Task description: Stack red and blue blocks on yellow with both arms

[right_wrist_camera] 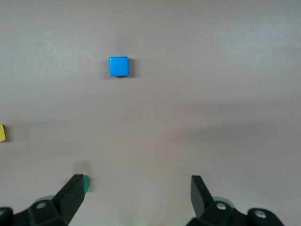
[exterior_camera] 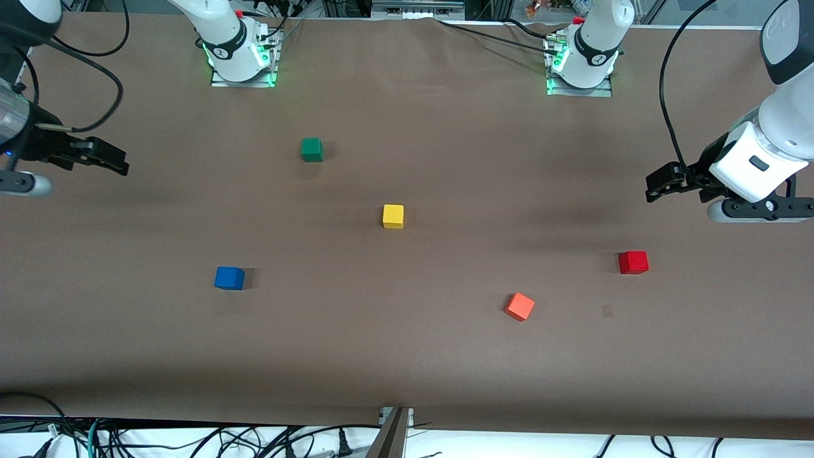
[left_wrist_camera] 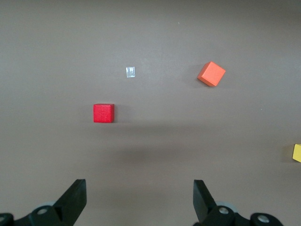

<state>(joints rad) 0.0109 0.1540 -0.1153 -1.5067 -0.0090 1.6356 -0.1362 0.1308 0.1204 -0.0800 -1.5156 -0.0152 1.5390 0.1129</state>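
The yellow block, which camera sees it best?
The front view. There the whole yellow block sits in plain sight mid-table, with nothing covering it. The left wrist view catches only a sliver at the picture's edge, and the right wrist view also shows just an edge piece.

Five cubes (exterior_camera: 393, 215), two arms (exterior_camera: 763, 152), one table (exterior_camera: 407, 356).

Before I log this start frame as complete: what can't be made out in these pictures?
- Yellow cube: cut off by the edge in both wrist views.
- Green cube: right wrist view, mostly hidden by a finger of the right pincer.
- Small pale scrap near the red cube: left wrist view, too small to identify.
- Left pincer: left wrist view, only its fingers show.
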